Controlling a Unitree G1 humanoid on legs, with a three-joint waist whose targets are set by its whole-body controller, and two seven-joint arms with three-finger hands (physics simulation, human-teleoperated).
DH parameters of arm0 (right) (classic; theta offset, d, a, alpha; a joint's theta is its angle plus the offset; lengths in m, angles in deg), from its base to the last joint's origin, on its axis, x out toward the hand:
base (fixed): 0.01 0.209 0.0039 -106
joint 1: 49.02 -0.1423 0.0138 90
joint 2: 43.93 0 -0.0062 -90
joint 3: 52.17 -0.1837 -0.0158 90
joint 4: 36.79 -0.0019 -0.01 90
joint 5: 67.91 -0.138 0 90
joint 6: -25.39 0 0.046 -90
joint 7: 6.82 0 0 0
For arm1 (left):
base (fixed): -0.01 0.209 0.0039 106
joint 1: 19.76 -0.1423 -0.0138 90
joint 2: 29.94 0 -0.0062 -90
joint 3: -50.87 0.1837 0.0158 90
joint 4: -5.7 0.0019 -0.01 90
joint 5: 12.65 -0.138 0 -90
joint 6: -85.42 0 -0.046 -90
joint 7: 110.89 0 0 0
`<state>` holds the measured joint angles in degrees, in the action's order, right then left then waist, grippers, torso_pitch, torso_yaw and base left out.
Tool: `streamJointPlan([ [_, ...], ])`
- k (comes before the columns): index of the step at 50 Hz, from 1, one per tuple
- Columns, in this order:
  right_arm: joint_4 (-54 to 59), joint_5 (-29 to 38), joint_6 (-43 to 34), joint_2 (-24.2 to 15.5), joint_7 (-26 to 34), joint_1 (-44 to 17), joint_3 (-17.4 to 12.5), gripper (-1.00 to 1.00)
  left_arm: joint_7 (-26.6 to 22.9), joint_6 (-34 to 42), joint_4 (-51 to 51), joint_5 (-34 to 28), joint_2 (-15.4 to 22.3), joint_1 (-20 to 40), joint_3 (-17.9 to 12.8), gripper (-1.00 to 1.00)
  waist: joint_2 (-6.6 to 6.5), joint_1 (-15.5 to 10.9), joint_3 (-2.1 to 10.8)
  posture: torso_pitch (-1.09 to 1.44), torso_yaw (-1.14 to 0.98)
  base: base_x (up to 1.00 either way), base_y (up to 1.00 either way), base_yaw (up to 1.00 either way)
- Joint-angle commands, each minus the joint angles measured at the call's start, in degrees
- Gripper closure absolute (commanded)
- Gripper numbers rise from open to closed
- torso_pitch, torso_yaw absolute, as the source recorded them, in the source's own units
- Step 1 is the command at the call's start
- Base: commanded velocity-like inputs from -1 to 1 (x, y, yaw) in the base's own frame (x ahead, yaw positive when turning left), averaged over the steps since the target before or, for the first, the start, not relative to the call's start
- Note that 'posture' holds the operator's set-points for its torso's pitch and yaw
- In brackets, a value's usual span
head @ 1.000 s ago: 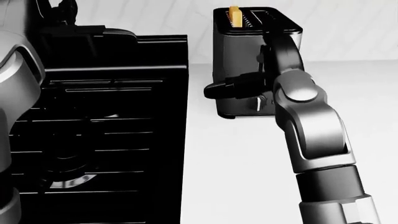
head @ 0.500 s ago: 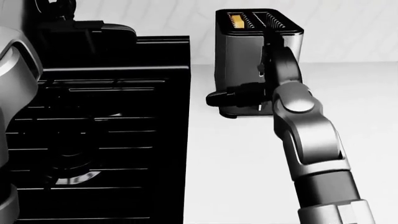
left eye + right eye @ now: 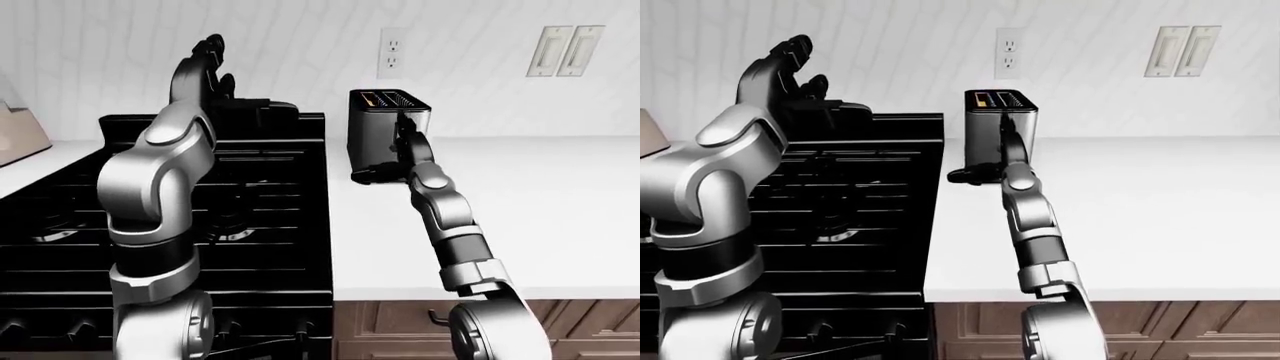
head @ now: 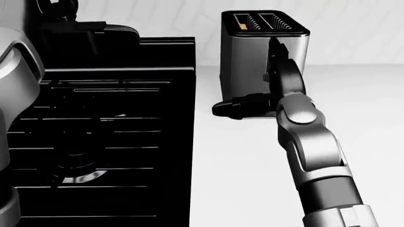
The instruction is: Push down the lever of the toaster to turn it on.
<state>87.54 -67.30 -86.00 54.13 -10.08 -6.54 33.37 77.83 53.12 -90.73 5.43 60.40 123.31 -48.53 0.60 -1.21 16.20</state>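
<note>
The steel toaster point(image 4: 243, 66) stands on the white counter point(image 4: 240, 165) by the wall, just right of the stove. A slice of bread point(image 4: 242, 21) sits low in its left slot, only its yellow top showing. My right hand point(image 4: 230, 108) lies low against the toaster's near face, close to its base, fingers stretched left and closed on nothing. My right hand hides the lever. My left hand point(image 3: 790, 67) is raised high over the stove's top left with fingers spread, holding nothing.
The black stove point(image 4: 94, 132) fills the left of the head view, with a dark object point(image 4: 88, 28) by its upper edge. A wall outlet point(image 3: 393, 52) and light switches point(image 3: 565, 50) are above the counter. A beige item point(image 3: 15, 131) stands at far left.
The bread has sunk from standing above the slot to down inside it. My right hand has slid down the toaster's face toward its base. The view has shifted slightly.
</note>
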Motion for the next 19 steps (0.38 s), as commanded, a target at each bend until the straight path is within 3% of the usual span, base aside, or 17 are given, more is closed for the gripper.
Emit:
streamJointPlan([
  [1,1.6,-0.4,-2.4,-0.2,0.1,-0.4,-0.3,-1.0,0.2,-1.3,-1.4,0.0,0.5,2.2,-0.4,-1.0,-0.33,0.0,-0.06,-0.37,0.0,0.0,0.0,0.0],
  [19,4.4,-0.9,-0.9,-0.8,-0.1,-0.7,-0.5,-1.0,0.2,-1.2,-1.2,0.2,0.8,2.8,-0.5,-1.0,-0.25,-0.2,-0.2,-0.37,0.0,0.0,0.0,0.0],
])
